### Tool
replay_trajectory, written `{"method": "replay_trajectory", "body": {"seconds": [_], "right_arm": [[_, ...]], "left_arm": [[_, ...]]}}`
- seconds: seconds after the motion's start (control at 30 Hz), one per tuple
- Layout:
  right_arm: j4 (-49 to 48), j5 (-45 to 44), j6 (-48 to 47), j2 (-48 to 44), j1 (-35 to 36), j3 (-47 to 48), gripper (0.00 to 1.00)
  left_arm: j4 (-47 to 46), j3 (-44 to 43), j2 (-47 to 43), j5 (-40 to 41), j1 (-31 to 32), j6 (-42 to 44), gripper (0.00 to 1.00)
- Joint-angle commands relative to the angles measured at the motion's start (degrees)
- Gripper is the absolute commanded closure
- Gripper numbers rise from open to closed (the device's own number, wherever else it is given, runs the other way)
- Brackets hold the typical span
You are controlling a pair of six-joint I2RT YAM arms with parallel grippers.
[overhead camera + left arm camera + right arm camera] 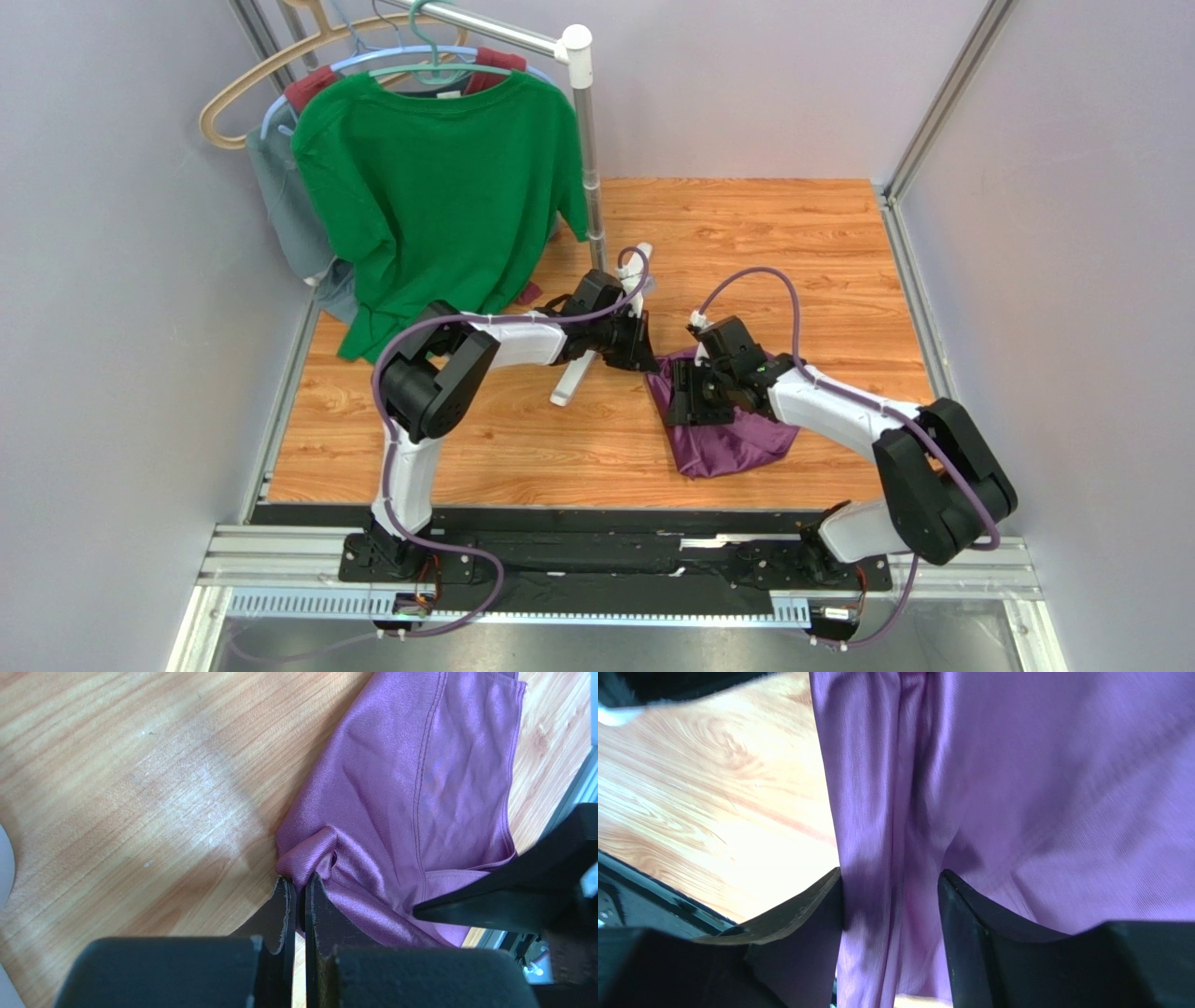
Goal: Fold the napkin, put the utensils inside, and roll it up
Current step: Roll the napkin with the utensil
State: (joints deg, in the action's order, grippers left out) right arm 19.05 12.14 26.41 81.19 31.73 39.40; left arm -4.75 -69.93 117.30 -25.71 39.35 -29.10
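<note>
1. Left hand [295,885] is closed, jaws together on a small curled corner of the napkin [414,791]. Only the very tips appear to bite. Risk: the thin, glossy cloth slips free as soon as the arm pulls.
2. Right hand [891,889] stands apart, straddling a raised ridge of the same cloth without squeezing it. Risk: if it travels or closes at this spot, it drags or bunches the ridge and spoils any clean fold.
3. Location: the napkin lies crumpled on the bench [119,777], between the two hands and in front of the right arm. It is not spread flat. Risk: a pull from one corner alone hauls the whole heap across the bench instead of opening it.
4. Both hands work close together over the cloth. Risk: they touch each other on the next move.
5. No spoon shows in any view, so I cannot tell where it lies. Risk: if it sits under the cloth or an arm, it gets knocked away unseen.
</note>
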Motion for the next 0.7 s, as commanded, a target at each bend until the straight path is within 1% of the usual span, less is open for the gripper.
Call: {"method": "replay_trajectory", "body": {"seconds": [0.0, 0.07, 0.3, 0.47, 0.67], "right_arm": [[8.54, -5.36, -2.77, -4.45, 2.19, 5.24, 0.45], [10.83, -10.1, -3.3, -5.51, 3.86, 7.53, 0.44], [11.54, -14.86, -3.65, -6.57, 10.89, 11.75, 0.44], [11.36, -17.32, -3.3, -2.27, 12.83, 12.19, 0.45], [10.4, -17.68, -3.74, 0.54, 13.45, 12.11, 0.46]], "left_arm": [[-2.01, -1.7, 0.39, -0.48, -0.24, -0.25, 1.0], [-2.01, -1.7, 0.3, -0.39, -0.24, -0.34, 1.0], [-1.84, -1.79, 0.22, -0.56, -0.24, -0.52, 1.0], [-1.75, -1.96, 0.21, -0.56, -0.15, -0.52, 1.0], [-1.58, -1.96, 0.21, -0.65, -0.15, -0.52, 1.0]]}}
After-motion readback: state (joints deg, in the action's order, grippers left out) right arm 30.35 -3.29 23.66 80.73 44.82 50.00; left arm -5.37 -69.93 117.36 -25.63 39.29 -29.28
